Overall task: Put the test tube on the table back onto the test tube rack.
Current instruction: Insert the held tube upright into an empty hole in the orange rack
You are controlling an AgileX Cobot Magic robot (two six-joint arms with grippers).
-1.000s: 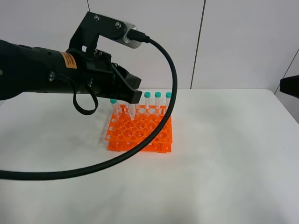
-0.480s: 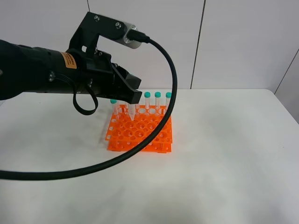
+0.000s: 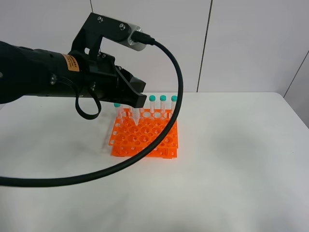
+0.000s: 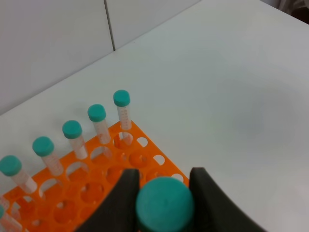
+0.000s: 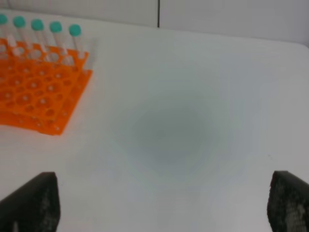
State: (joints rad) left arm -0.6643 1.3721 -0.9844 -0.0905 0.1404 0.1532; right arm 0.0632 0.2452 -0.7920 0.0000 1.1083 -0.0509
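My left gripper is shut on the test tube and holds it upright over the back part of the orange test tube rack. The tube's clear tip is well above the rack's top holes. In the left wrist view the tube's teal cap sits between the two black fingers of the left gripper, with the rack below. Several other capped tubes stand in the rack's back row. My right gripper is open and empty above the white table.
A thick black cable loops from the left wrist down across the rack's front and off to the left. The table is bare white to the right and in front of the rack. A white panelled wall stands behind.
The right arm, seen at the right edge of the exterior view one second ago, has drawn out of that view. The left gripper with the tube has barely moved.
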